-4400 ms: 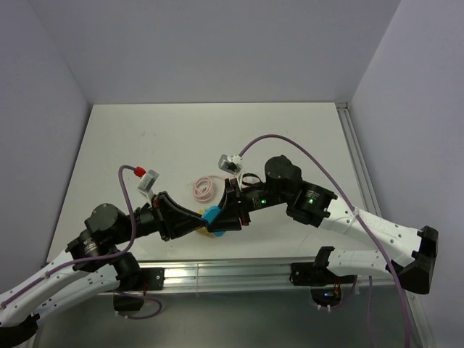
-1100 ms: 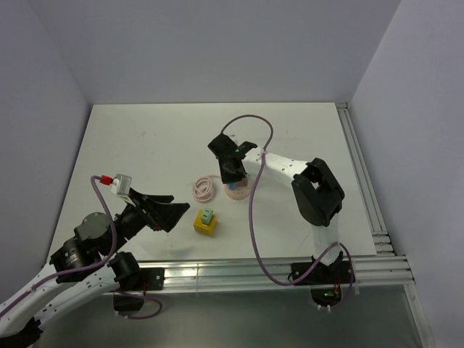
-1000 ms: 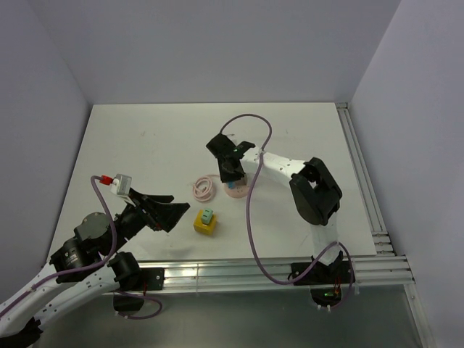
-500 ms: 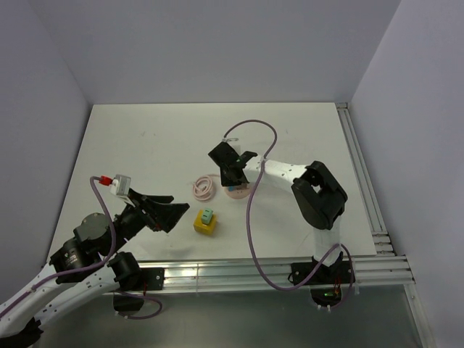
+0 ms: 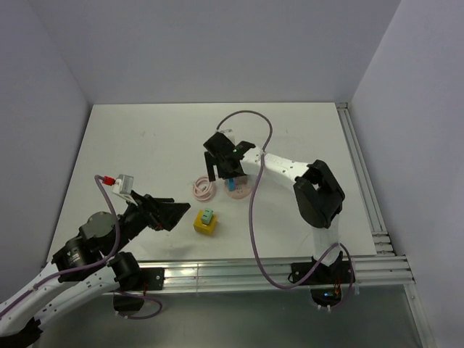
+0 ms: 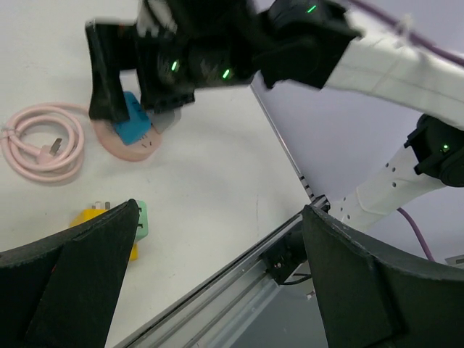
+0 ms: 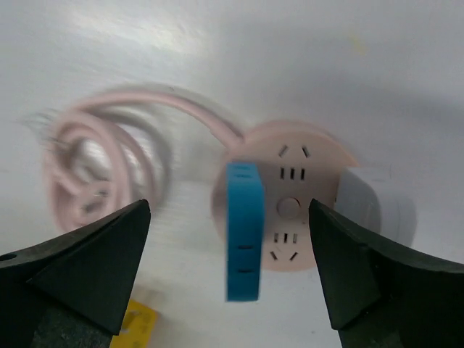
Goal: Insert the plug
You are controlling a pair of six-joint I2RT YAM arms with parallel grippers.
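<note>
R gripper [image 7: 229, 205] hung directly over the round pink socket hub [image 7: 304, 241], jaws spread wide, gripping nothing. One finger sat either side of the blue plug [image 7: 243, 232], w/ clear gaps to both. The blue plug stood upright on the hub's face, on the side nearest the coiled pink cord [image 5: 203, 188]. Looked seated, but how deep couldn't be told from these views. A white adapter [image 7: 360, 199] sat at the hub's opposite edge. The cord ran from the hub into a loose coil lying just beside it on the white tabletop [image 5: 145, 145].

L gripper [image 6: 219, 207] was held high near the front edge, well apart from the hub, jaws also wide apart & empty. Between it & the hub, nearer the L gripper, sat a yellow block [image 5: 204, 226] w/ a green plug [image 5: 208, 215] on top. R wrist view was partly motion-blurred around the cord.
</note>
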